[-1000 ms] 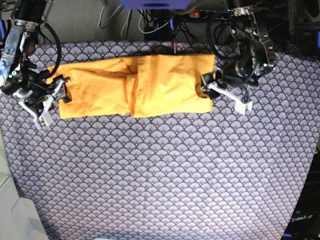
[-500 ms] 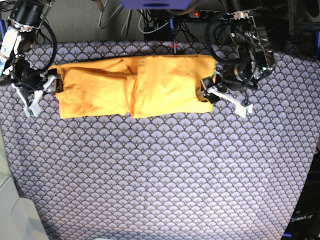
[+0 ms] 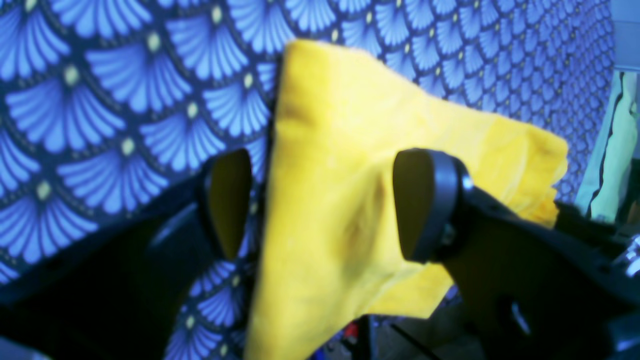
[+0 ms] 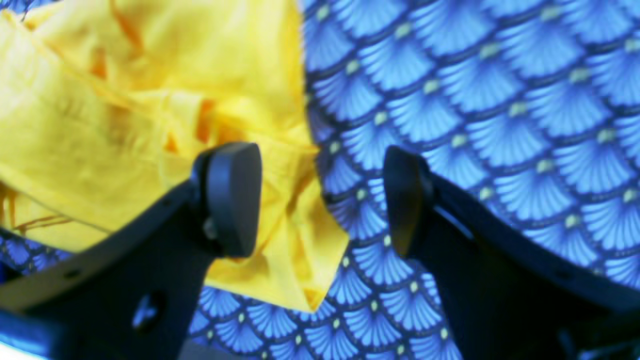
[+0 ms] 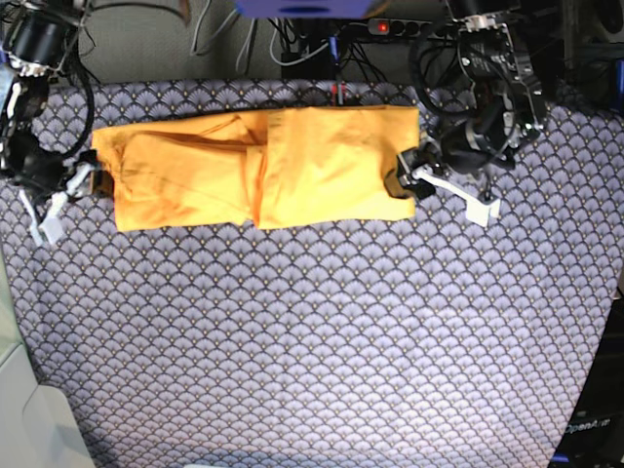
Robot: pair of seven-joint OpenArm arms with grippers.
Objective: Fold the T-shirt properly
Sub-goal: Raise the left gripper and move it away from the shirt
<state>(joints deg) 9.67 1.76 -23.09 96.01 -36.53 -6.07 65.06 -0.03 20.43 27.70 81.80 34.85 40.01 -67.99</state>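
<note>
Two grippers stand at the opposite short ends of the T-shirt, which lies as a long folded band across the far part of the scallop-patterned cloth, running left to right. The left gripper, at the band's right end in the base view, has its jaws spread wide, with a corner of the yellow fabric between them; the pads do not appear to press it, so nothing is gripped. The right gripper, at the band's left end, is likewise spread wide: one pad sits over the crumpled edge of the shirt, the other over bare cloth, and the fabric edge lies between them.

The sleeves and sides look already folded in, so the step in hand seems to be taking hold of the ends for the crosswise fold. The next move probably calls for the jaws to close on all layers at an end, then lift and carry it over the middle without dragging the lower layers askew.
</note>
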